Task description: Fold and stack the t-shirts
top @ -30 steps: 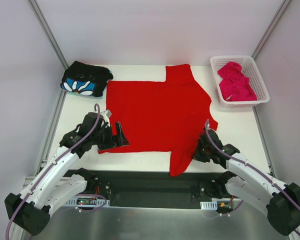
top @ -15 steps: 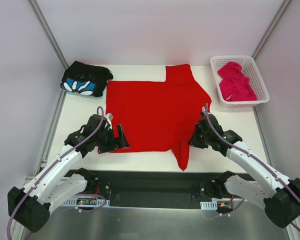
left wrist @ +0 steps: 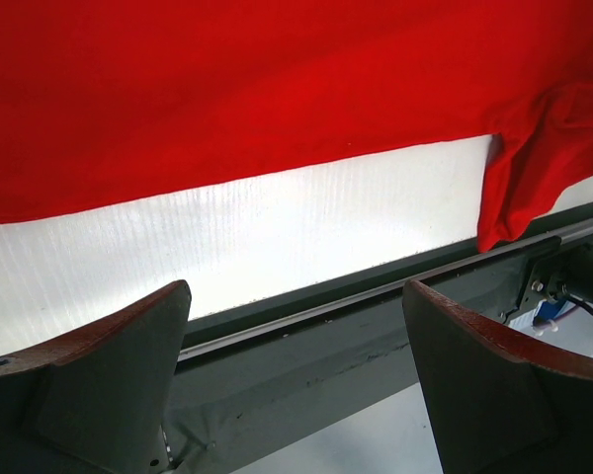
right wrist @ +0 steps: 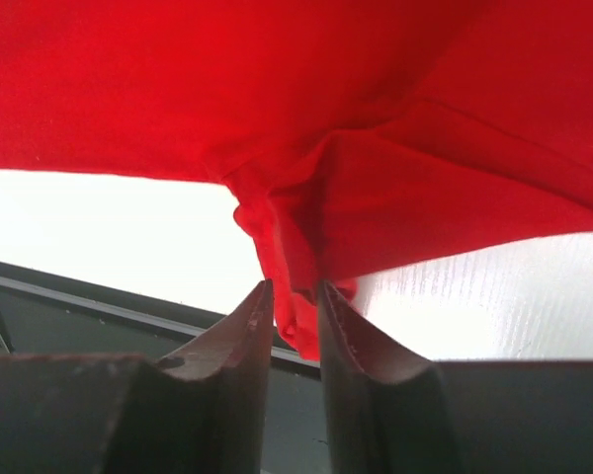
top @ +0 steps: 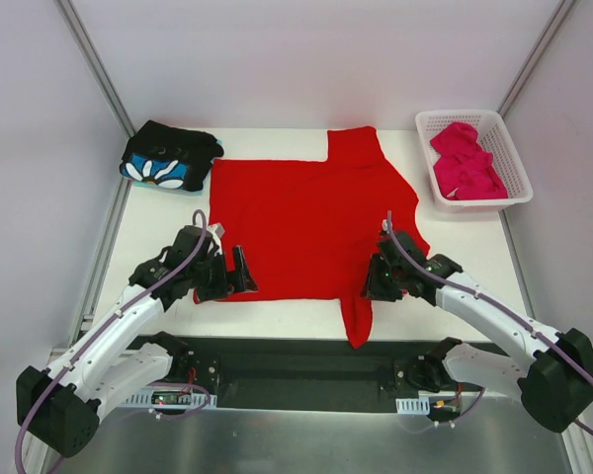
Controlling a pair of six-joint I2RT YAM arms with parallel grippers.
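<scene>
The bright red t-shirt (top: 306, 217) lies spread flat on the white table, one sleeve hanging over the near edge (top: 358, 321). My right gripper (top: 373, 286) is slightly open and opening at that sleeve's cloth (right wrist: 296, 296) where it bunches at the near right. My left gripper (top: 239, 272) is open and empty at the shirt's near left hem; the left wrist view shows the hem (left wrist: 277, 128) above the fingers. A folded black flower-print t-shirt (top: 168, 158) lies at the far left. A magenta-pink t-shirt (top: 465, 163) lies crumpled in the basket.
The white lattice basket (top: 514, 193) stands at the far right corner. A dark rail (top: 306, 360) runs along the near table edge between the arm bases. Grey walls enclose the table on three sides.
My right gripper has moved left and inward, dragging the near sleeve with it, so the sleeve is narrower and bunched. My left gripper has barely moved.
</scene>
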